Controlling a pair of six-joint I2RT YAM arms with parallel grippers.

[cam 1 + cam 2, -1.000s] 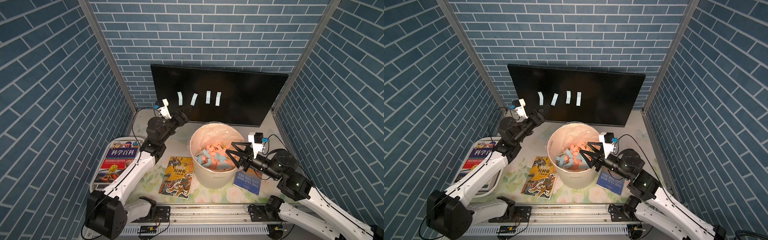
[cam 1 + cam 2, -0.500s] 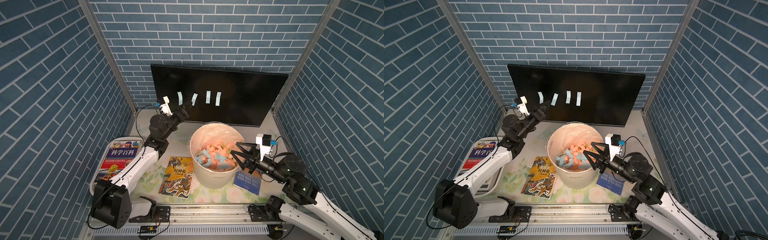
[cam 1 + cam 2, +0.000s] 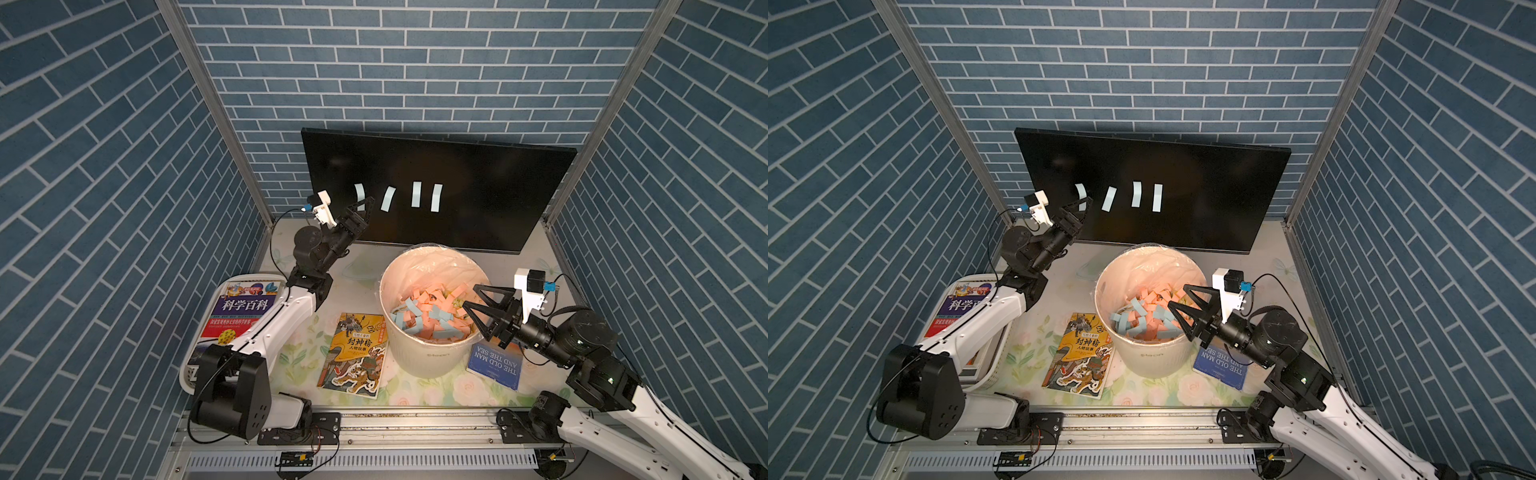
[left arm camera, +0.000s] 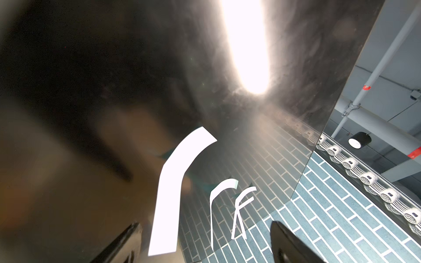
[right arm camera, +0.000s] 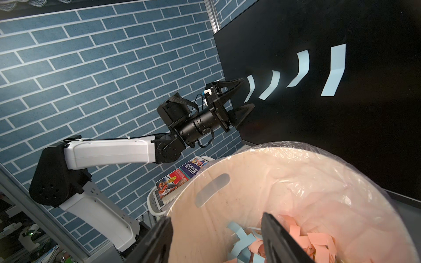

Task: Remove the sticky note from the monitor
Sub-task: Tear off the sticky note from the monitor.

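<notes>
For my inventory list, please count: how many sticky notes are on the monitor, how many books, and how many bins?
Pale blue paper sticky notes on the flat black monitor: 4
Printed paper books lying flat: 3
Round white plastic bin: 1
Total: 8

My left arm (image 3: 282, 320) stretches from its base toward one o'clock, wrist lifted. My left hand (image 3: 369, 210) has its jaws spread wide and grips nothing. My right arm (image 3: 582, 338) bends at the elbow, forearm aimed at ten o'clock. My right hand (image 3: 469, 296) is likewise parted and empty.
</notes>
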